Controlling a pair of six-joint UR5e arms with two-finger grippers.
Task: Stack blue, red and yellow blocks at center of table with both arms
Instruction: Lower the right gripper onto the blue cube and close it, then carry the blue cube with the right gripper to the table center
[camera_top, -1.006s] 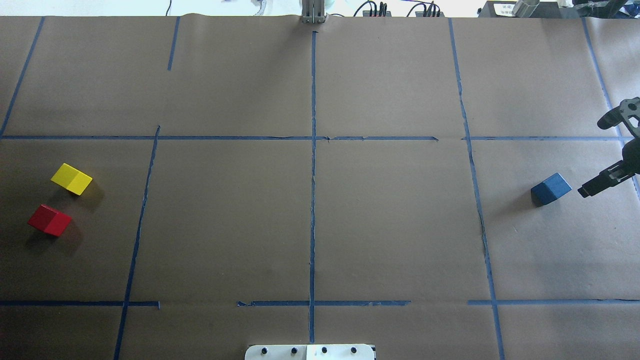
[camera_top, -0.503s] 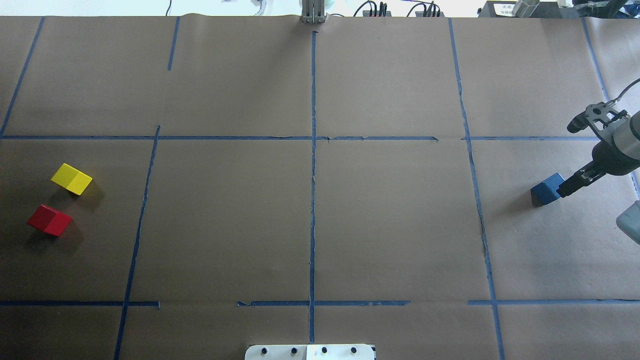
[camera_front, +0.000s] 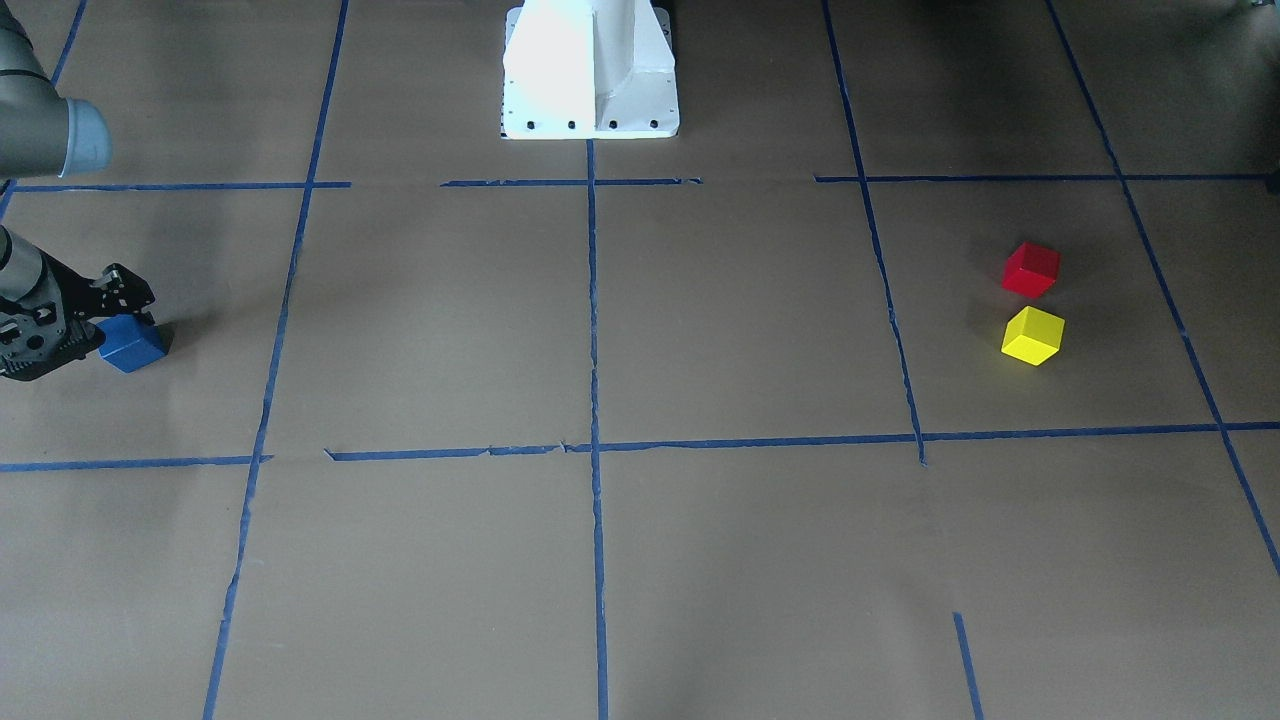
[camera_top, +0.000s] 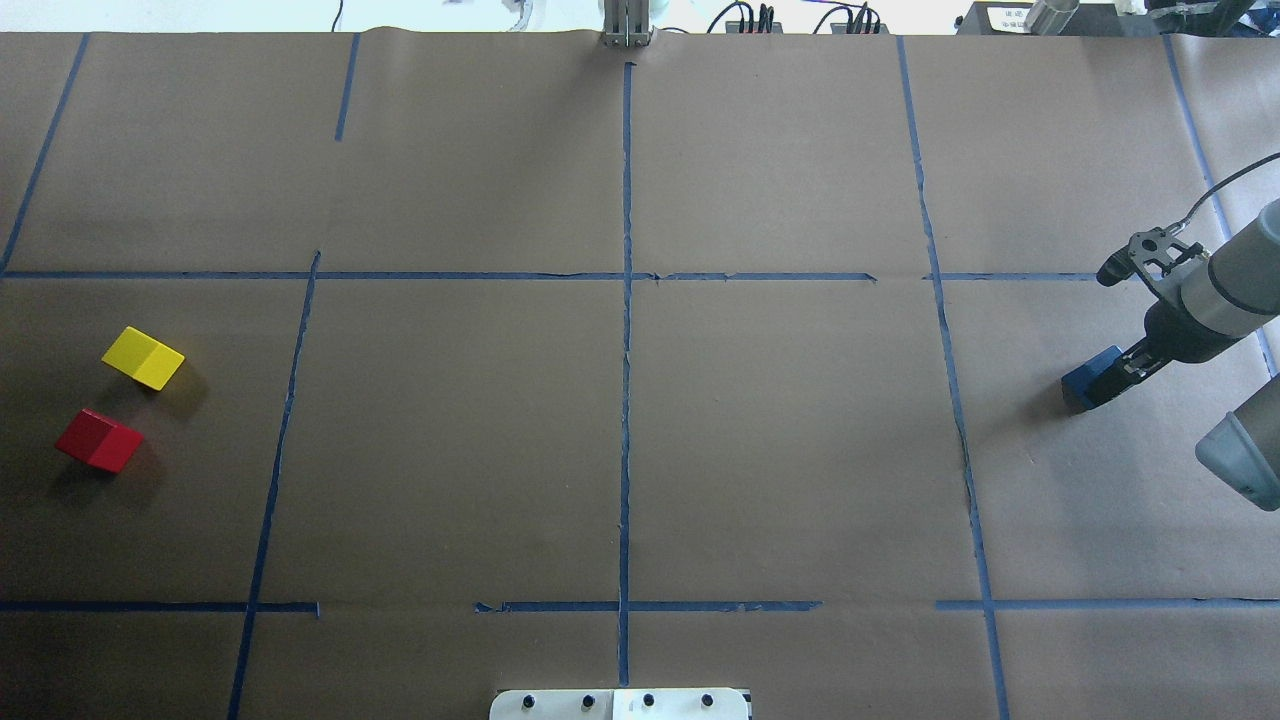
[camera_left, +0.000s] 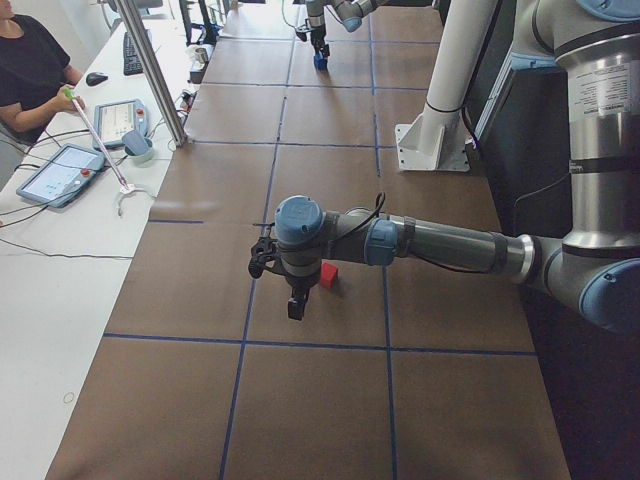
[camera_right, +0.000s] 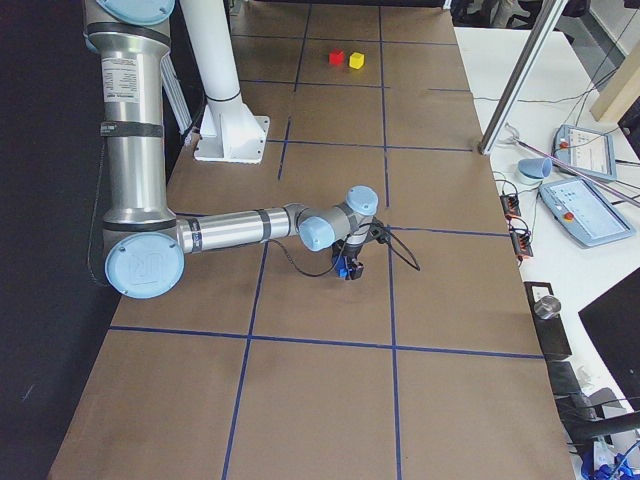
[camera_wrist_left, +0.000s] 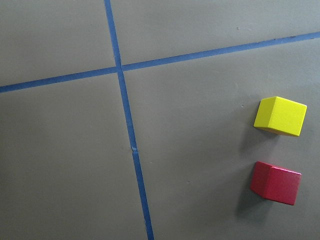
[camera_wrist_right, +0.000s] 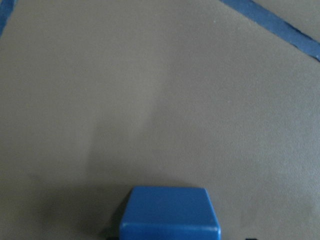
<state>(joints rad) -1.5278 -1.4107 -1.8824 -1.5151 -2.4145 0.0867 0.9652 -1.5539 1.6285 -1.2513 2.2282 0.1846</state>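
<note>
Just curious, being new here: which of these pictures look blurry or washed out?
Right wrist view: soft all over, the blue block cropped at the bottom edge. Front-facing view: the white robot base glares, detail lost. Left wrist view: sharp, yellow block and red block crisp.

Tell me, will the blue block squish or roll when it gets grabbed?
Probably no squish: the blue block looks solid, with crisp edges. It likely won't roll, since a flat face rests on the paper.
</note>
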